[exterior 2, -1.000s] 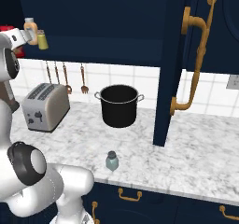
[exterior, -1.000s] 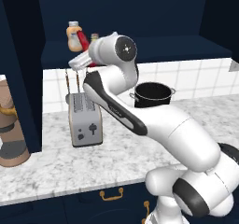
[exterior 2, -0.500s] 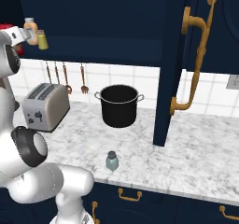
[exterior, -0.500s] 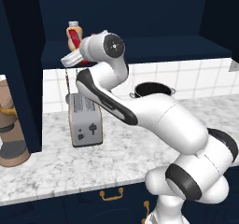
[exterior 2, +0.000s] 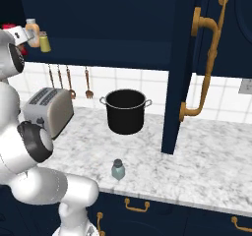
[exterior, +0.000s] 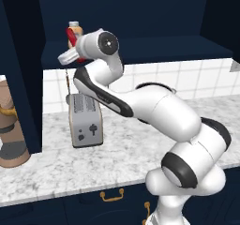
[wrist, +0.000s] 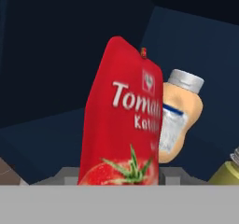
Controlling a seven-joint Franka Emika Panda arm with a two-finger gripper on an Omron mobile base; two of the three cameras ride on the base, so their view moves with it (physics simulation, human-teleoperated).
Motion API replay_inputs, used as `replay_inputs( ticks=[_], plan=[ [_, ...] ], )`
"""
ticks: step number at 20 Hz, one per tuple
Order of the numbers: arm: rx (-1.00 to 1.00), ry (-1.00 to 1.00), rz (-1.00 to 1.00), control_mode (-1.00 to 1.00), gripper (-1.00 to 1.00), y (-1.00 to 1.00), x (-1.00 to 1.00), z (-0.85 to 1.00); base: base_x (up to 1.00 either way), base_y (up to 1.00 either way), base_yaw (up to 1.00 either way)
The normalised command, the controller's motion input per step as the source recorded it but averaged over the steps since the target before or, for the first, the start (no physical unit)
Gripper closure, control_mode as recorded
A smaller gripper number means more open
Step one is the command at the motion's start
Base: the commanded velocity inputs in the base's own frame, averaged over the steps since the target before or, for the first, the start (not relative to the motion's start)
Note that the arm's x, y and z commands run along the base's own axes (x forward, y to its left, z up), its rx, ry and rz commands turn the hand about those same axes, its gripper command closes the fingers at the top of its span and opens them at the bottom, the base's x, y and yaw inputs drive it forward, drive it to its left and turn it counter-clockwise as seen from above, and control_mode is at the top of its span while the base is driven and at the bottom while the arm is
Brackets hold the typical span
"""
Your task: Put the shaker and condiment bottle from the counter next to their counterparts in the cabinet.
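Raised to cabinet (exterior: 140, 48): red condiment bottle (wrist: 122, 120), tomato label.

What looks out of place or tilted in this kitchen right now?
The red bottle leans to one side in the hand at the cabinet shelf, beside the orange bottle. The shaker stands alone near the counter edge.

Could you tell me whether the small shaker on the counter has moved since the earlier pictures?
No. In the right base view the shaker stands at the same spot near the counter's front edge, in front of the black pot, as before.
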Motion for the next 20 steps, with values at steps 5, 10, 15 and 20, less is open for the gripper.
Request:
replay_inputs(
  ticks=[5, 10, 15, 20],
  plan=[
    [0.00, 0.00, 0.00, -1.00, 1.00, 0.14, 0.27, 0.00, 0.00, 0.00, 0.00],
    [0.00, 0.00, 0.00, -1.00, 1.00, 0.17, 0.23, 0.00, 0.00, 0.00, 0.00],
    [0.00, 0.00, 0.00, -1.00, 1.00, 0.13, 0.22, 0.00, 0.00, 0.00, 0.00],
    [0.00, -0.03, 0.00, -1.00, 1.00, 0.05, 0.19, 0.00, 0.00, 0.00, 0.00]
  ],
)
